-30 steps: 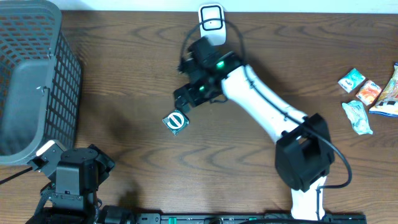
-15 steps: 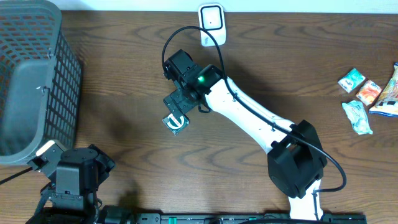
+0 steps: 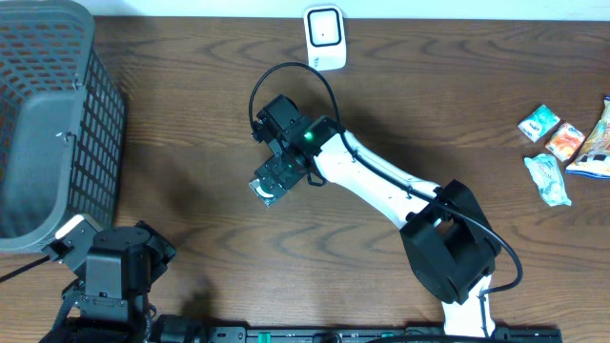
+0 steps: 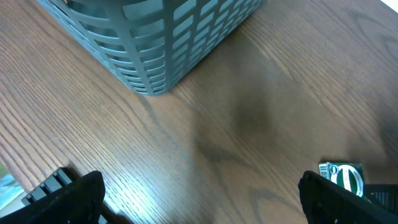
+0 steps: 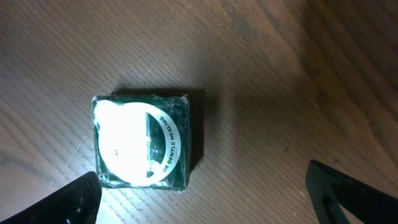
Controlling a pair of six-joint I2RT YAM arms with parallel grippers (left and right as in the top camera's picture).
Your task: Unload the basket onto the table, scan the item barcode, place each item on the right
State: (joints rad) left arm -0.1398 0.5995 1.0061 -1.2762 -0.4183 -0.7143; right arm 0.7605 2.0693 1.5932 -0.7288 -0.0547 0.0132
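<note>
The item is a small dark green square box (image 3: pixel 266 191) with a white ring label, lying flat on the wooden table. My right gripper (image 3: pixel 278 174) hovers directly over it, open. In the right wrist view the box (image 5: pixel 143 142) lies just ahead of the left fingertip (image 5: pixel 78 200), and nothing is gripped by the right gripper (image 5: pixel 211 199). No barcode shows on the box's top face. A white scanner (image 3: pixel 324 36) stands at the table's far edge. My left gripper (image 4: pixel 205 202) is open over bare wood, and the box (image 4: pixel 343 175) shows by its right finger.
A grey slatted basket (image 3: pixel 48 124) fills the far left corner; its corner (image 4: pixel 155 43) shows in the left wrist view. Several snack packets (image 3: pixel 558 152) lie at the right edge. The left arm (image 3: pixel 110 272) is folded at the front left.
My right arm has lowered and shifted slightly until its gripper is over the green box. The box and the left arm have not moved.
</note>
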